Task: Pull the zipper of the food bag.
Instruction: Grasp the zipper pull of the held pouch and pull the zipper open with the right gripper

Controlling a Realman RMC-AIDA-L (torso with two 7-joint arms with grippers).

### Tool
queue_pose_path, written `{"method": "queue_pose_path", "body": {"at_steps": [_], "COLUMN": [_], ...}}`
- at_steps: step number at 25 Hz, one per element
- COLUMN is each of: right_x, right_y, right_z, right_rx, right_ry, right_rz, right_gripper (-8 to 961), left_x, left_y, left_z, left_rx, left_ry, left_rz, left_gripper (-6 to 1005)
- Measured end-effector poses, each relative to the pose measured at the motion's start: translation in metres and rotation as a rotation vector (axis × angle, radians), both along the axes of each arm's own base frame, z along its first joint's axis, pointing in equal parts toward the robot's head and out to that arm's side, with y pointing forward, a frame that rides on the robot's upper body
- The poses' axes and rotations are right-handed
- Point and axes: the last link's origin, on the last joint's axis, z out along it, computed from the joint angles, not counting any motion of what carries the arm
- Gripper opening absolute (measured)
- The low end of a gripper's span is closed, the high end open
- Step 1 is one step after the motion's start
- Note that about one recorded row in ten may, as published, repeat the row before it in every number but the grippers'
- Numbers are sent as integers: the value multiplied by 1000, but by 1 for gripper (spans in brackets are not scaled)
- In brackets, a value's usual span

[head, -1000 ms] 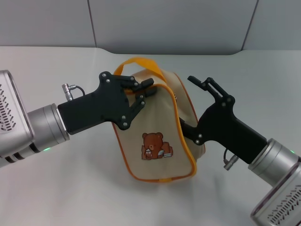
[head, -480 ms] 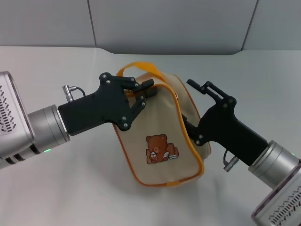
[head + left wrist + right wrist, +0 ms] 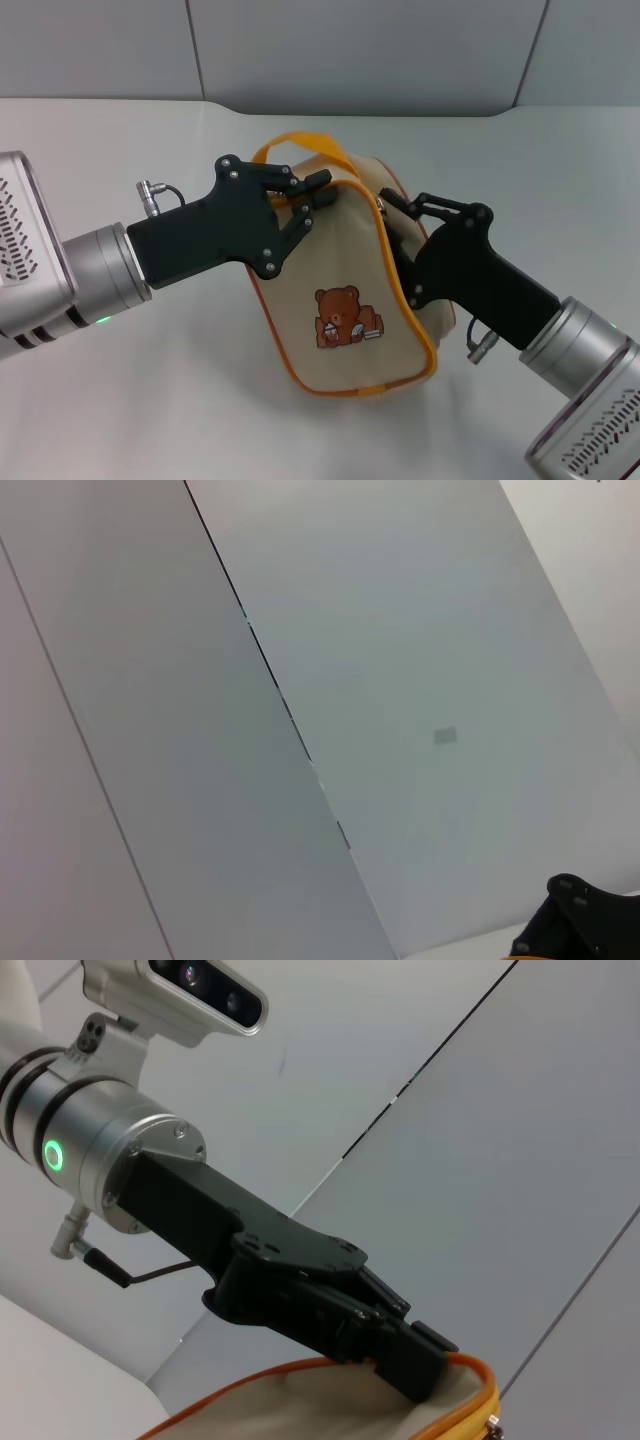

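The food bag [image 3: 345, 290] is beige with orange piping and a brown bear print. It hangs tilted at the centre of the head view. My left gripper [image 3: 312, 190] is shut on the bag's upper left edge, below the orange strap handle [image 3: 300, 143]. The right wrist view shows this grip [image 3: 420, 1360] on the bag's top [image 3: 300, 1410]. The orange zipper [image 3: 381, 250] runs down the bag's right edge. My right gripper [image 3: 392, 215] presses against the bag's upper right end at the zipper. A small silver pull tab [image 3: 493, 1422] shows in the right wrist view.
The bag is over a pale table [image 3: 150, 400], with a grey panelled wall [image 3: 350, 50] behind. The left wrist view shows only wall panels and a black gripper part [image 3: 585, 920].
The bag has swung a little to the right and tilted. My right gripper has partly closed at the bag's upper right end. My left gripper has hardly moved.
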Motion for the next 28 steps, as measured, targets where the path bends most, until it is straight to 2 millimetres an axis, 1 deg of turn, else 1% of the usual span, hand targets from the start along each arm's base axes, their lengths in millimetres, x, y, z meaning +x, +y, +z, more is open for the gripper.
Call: {"method": "queue_pose_path", "body": {"at_steps": [13, 15, 18, 24, 26, 28], "right_x": [2, 7, 22, 70, 76, 76], "right_y": [-4, -9, -23, -76, -86, -91], "right_z": [-1, -1, -3, -2, 2, 6], "right_rx": [-3, -4, -12, 1, 16, 40], "right_ry": [6, 7, 9, -11, -4, 20], "right_rz": [-10, -30, -91, -282, -301, -296], "right_gripper": [-2, -2, -2, -3, -3, -2], "left_x": [-1, -1, -1, -1, -1, -1], "left_y": [-1, 0, 1, 4, 4, 5], "left_z": [1, 1, 2, 5, 5, 5], "left_rx": [5, 6, 9, 22, 19, 14], "left_ry": [-5, -4, -2, -9, -11, -13], "left_rz": [6, 8, 8, 14, 17, 20], "left_gripper": [78, 78, 78, 78, 78, 77]}}
